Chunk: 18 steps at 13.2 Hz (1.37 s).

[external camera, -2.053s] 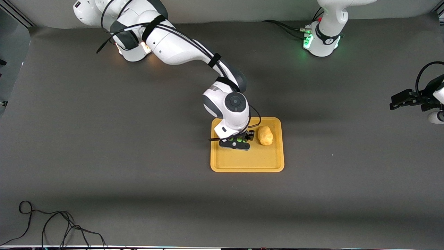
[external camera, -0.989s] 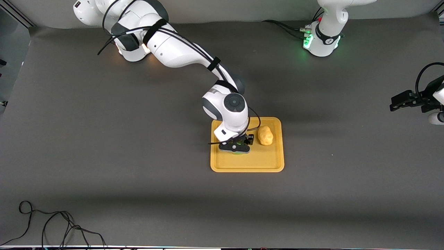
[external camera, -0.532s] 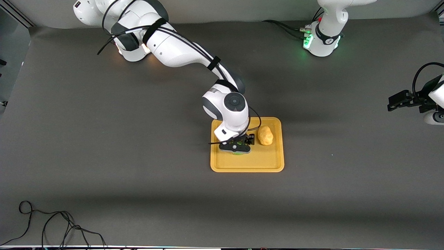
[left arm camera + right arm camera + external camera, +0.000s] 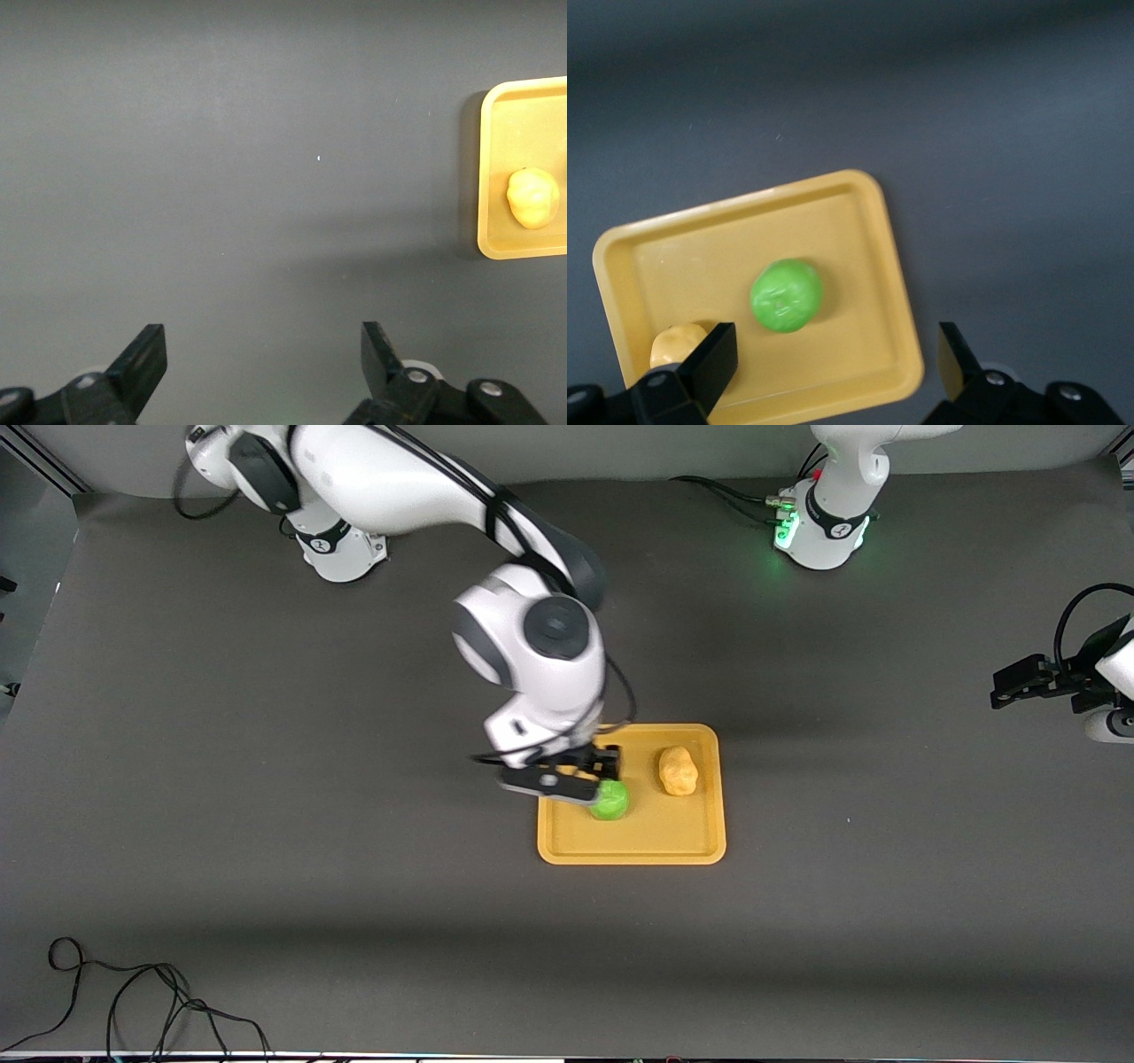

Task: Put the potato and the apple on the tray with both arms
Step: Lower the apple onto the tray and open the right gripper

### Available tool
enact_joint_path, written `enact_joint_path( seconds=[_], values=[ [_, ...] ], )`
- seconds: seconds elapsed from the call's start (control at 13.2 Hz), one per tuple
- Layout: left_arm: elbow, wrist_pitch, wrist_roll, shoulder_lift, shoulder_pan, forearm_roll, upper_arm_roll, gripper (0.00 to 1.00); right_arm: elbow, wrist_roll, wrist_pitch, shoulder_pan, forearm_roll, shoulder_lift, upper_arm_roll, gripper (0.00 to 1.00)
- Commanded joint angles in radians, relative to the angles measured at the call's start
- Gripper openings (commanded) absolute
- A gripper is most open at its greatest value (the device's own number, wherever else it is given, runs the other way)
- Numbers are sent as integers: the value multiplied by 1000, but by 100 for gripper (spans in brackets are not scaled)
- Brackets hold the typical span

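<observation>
On the dark bench (image 4: 266, 779) the tray (image 4: 631, 849) held the apple (image 4: 610, 801) and the potato (image 4: 678, 771). The right pincer (image 4: 567, 778), spread and empty, hung above the tray, partly hiding the apple. The left pincer (image 4: 1019, 682), also spread, waited well apart, its arm cut off.

Green apple (image 4: 610, 801) and tan potato (image 4: 678, 771), apparently apart, on yellow-orange tray (image 4: 660, 846)
</observation>
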Motion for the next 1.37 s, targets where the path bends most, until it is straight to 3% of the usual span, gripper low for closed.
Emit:
enact_joint_path(
  seconds=[0.0, 0.38, 0.68, 0.91, 1.29],
  values=[
    [3, -9, -10, -9, -6, 13, 1, 98, -83, -187, -131, -69, 29, -153, -2, 100],
    [3, -7, -10, -9, -6, 13, 1, 98, -433, -618, -181, -318, 35, -519, -4, 100],
    [3, -6, -10, -9, -7, 13, 1, 98, -601, -842, -178, -514, 38, -704, -7, 100],
    [3, -4, -10, -8, -7, 13, 1, 98, -643, -915, -170, -632, 61, -738, -8, 100],
    [3, -3, -10, -8, -7, 13, 1, 98, -617, -959, -173, -663, 56, -735, -54, 100]
  ],
)
